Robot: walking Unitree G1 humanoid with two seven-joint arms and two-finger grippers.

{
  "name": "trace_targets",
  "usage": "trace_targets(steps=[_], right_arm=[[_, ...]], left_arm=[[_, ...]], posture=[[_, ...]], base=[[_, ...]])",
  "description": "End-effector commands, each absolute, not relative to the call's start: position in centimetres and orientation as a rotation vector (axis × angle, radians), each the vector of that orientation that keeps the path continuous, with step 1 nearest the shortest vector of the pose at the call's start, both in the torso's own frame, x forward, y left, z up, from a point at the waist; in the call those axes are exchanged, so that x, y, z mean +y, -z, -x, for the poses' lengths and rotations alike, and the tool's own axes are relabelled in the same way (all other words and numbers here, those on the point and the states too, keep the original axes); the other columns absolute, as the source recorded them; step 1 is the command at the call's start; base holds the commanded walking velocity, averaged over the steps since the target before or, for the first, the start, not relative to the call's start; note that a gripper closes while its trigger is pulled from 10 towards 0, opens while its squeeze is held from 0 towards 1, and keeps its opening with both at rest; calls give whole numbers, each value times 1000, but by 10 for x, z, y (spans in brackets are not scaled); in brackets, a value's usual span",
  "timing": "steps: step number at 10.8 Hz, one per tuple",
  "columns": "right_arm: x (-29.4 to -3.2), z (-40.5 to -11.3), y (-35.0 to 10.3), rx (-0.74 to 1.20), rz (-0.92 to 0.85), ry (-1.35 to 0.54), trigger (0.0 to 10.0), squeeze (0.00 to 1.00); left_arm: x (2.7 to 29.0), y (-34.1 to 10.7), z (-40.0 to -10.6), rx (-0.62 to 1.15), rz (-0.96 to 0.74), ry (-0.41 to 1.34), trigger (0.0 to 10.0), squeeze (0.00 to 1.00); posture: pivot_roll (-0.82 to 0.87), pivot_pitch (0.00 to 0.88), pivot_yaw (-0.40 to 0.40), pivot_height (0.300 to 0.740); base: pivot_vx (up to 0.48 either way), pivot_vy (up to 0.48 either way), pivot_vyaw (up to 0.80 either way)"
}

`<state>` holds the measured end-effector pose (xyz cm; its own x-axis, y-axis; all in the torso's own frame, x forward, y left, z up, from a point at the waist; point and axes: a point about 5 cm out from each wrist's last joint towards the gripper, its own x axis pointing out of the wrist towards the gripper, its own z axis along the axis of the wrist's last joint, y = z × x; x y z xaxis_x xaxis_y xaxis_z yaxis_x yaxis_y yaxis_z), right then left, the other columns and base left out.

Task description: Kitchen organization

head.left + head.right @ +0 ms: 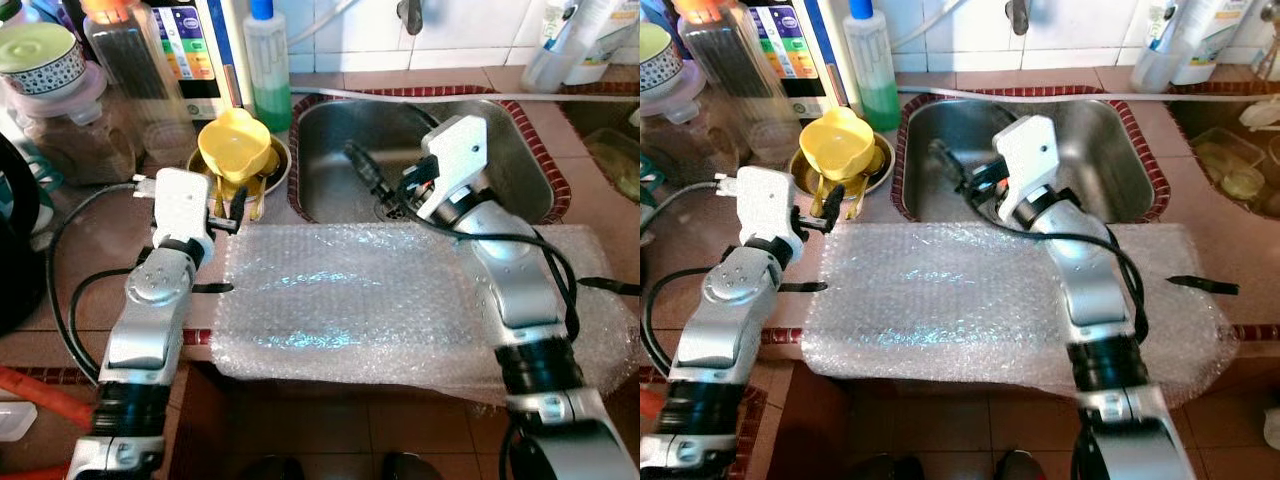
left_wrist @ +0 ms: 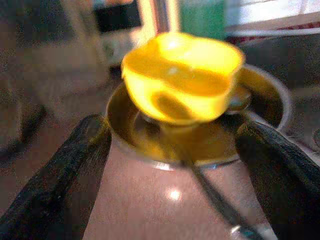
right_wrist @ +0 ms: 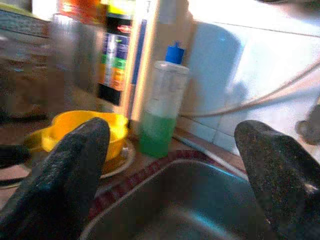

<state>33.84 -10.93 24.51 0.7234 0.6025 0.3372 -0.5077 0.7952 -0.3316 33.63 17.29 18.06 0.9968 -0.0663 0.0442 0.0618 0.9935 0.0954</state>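
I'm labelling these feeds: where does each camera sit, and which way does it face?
Eye views: on the head, looking down at the bubble wrap and sink; both arms show.
Left wrist: along the open left pincer toward the yellow cup.
Right wrist: along the open right pincer, over the sink toward the soap bottle.
All four share the cup.

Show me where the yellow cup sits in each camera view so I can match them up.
Left eye view: yellow cup, upper left of centre, on a metal dish left of the sink.
Right eye view: yellow cup, upper left, same dish.
Left wrist view: yellow cup, centre, just ahead of the open left gripper.
Right wrist view: yellow cup, low, beside the green soap bottle.
Shared landmark: the green soap bottle.
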Motion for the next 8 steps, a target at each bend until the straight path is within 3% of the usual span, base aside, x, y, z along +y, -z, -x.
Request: trace_targets(steps=[1, 8], right_arm=[[-102, -332, -244, -450, 239, -661, 10000, 0], [-82, -313, -227, -296, 310, -862, 10000, 0]], left_arm=[[180, -179, -337, -23, -64, 30, 10000, 0], [190, -184, -324, 80, 173, 20, 10000, 0]], posture=[[-114, 166, 83, 740], [-96, 162, 68, 740]], base=[[0, 0, 0], [0, 0, 0]])
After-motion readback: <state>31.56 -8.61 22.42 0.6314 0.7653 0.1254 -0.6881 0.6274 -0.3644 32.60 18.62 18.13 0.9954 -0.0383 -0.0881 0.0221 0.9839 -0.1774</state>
